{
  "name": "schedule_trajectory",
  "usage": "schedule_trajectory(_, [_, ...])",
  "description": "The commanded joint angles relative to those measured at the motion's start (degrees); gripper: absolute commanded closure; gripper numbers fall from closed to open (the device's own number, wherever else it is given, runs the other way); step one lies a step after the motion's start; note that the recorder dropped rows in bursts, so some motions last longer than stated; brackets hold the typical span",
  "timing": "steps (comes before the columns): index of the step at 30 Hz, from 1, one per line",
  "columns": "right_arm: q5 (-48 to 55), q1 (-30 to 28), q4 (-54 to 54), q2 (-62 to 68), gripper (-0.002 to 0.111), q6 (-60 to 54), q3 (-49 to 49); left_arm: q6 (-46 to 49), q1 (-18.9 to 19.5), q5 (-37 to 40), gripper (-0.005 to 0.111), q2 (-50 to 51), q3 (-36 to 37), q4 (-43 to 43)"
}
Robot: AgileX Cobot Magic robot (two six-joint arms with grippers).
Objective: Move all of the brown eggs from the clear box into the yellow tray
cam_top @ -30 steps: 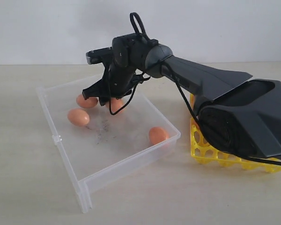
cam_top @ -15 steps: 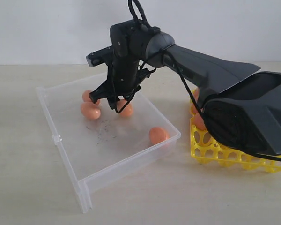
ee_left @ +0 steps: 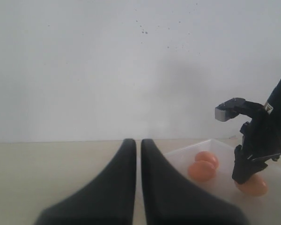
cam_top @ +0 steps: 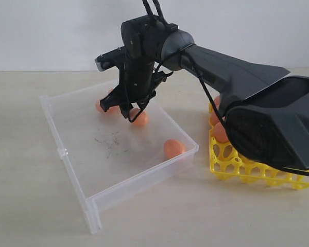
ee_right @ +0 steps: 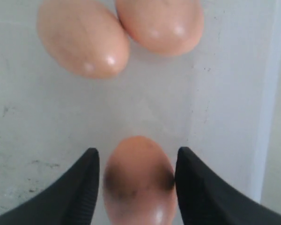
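Observation:
My right gripper [cam_top: 124, 110] [ee_right: 138, 154] reaches down into the clear box [cam_top: 67, 154], open, its fingers close on either side of one brown egg [ee_right: 139, 183] [cam_top: 139, 118] that lies on the box floor. Two more brown eggs [ee_right: 82, 40] [ee_right: 159, 23] lie touching each other just beyond it, near the back left wall [cam_top: 100, 105]. Another egg [cam_top: 174, 148] rests in the box's near right corner. The yellow tray [cam_top: 237, 167] stands right of the box, with eggs [cam_top: 220, 133] in it, mostly hidden by the arm. My left gripper [ee_left: 138, 143] is shut and empty, away from the box.
The right arm's bulky dark body [cam_top: 268, 128] covers much of the tray. Dark scuffs [cam_top: 110, 141] mark the box floor. The beige tabletop [cam_top: 31, 206] stretches around the box, and a white wall stands behind.
The right gripper moved rightward onto the egg it straddles. The loose egg at the box's left rolled back against the rear egg.

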Motion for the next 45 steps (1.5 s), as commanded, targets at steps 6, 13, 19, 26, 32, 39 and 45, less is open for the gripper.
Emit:
schedule_trajectory(6, [3.23,-0.13,-0.21,1.83,0.065,-0.40,0.04,0.26,-0.16,-0.90,0.103,0.23,-0.13,-0.26])
schedule_trajectory(13, [3.23,-0.13,0.31,1.83,0.065,-0.40,0.04,0.26,-0.16,-0.90,0.103,0.23,-0.13,-0.26])
schedule_trajectory(19, [3.23,-0.13,4.77,1.88,0.065,-0.11,0.04,0.26,-0.16,-0.90,0.103,0.23,-0.13,-0.26])
schedule_trajectory(26, [2.25,-0.13,2.11,3.81,0.109,-2.63,0.04,0.26,-0.16,-0.90,0.103,0.23,-0.13,-0.26])
schedule_trajectory(32, [-8.85,-0.13,3.04,3.71,0.109,-0.27,0.04,0.26,-0.16,-0.90,0.103,0.23,-0.13,-0.26])
schedule_trajectory(39, [3.23,-0.13,3.73,3.71,0.108,-3.94,0.04,0.26,-0.16,-0.90,0.103,0.23,-0.13,-0.26])
schedule_trajectory(45, [3.23,-0.13,3.17,3.71,0.081,-6.16,0.04,0.26,-0.16,-0.90,0.103,0.23,-0.13,-0.26])
